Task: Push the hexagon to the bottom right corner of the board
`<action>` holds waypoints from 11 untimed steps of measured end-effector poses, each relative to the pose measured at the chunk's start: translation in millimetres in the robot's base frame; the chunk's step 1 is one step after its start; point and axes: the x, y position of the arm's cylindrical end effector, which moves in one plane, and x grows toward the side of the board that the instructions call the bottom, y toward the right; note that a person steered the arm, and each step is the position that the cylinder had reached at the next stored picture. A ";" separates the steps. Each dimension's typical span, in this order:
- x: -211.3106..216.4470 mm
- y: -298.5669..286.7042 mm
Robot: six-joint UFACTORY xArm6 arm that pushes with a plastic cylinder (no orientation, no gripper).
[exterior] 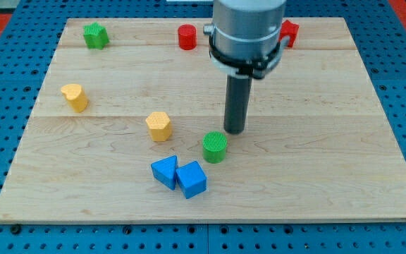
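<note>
The yellow hexagon block (159, 126) lies left of the board's centre. My tip (234, 131) stands well to its right, apart from it, and just above and to the right of the green cylinder (215, 147), very close to that block. Whether the tip touches the cylinder cannot be told. The wooden board (344, 183) fills most of the view.
Two blue blocks (165, 171) (191, 179) lie side by side, touching, below the hexagon. A yellow block (75, 97) lies at the left. A green block (96, 35) is top left. A red cylinder (187, 37) and a red block (289, 32) are at the top.
</note>
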 end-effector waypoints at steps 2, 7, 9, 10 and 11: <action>-28.6 -139.8; 5.6 -44.8; 42.4 -33.4; 43.0 40.8; 41.6 81.8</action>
